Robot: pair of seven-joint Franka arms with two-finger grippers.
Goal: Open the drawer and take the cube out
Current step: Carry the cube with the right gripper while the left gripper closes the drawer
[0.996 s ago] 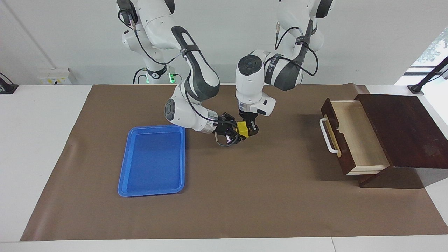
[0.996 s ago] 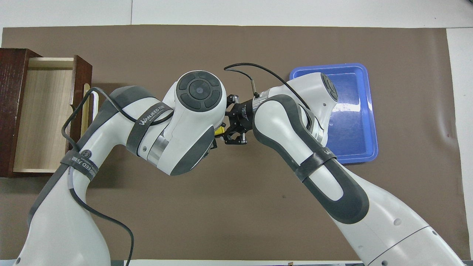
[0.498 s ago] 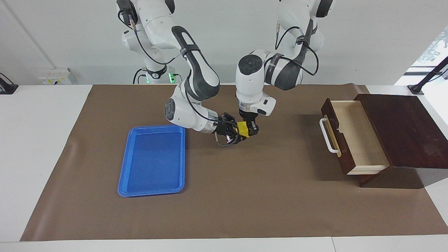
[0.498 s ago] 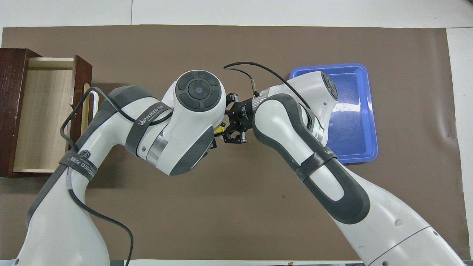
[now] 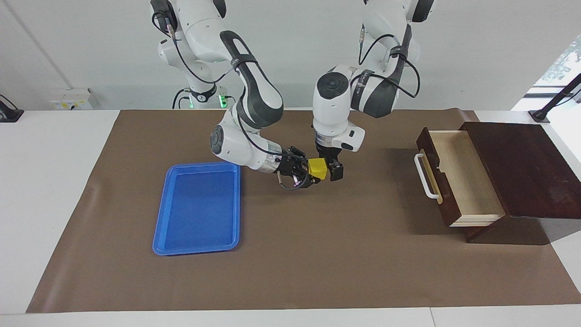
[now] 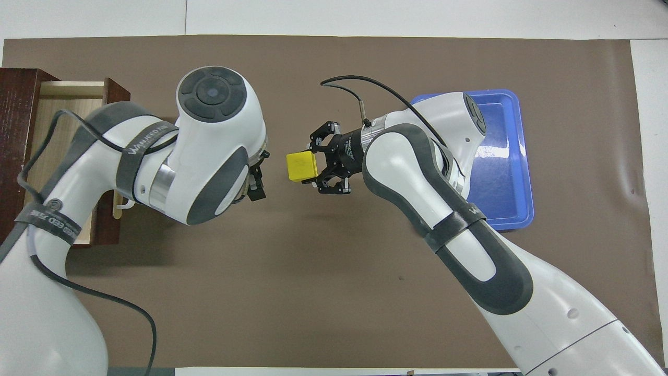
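Your right claw (image 5: 313, 175) comes in sideways over the mid-bench mat, clenched on the yellow cube (image 5: 317, 168). The cube hangs in the air between the two claws, clear of the bench. Your left claw (image 5: 335, 170) points down just beside the cube, released and apart from it, as the overhead view shows, so the hand-over reads as done. The drawer (image 5: 458, 175) stands pulled open at the left arm's end, its pale interior bare. The blue tray (image 5: 197, 247) lies at the right arm's end, probably the drop spot; that likely explains the sideways hold.
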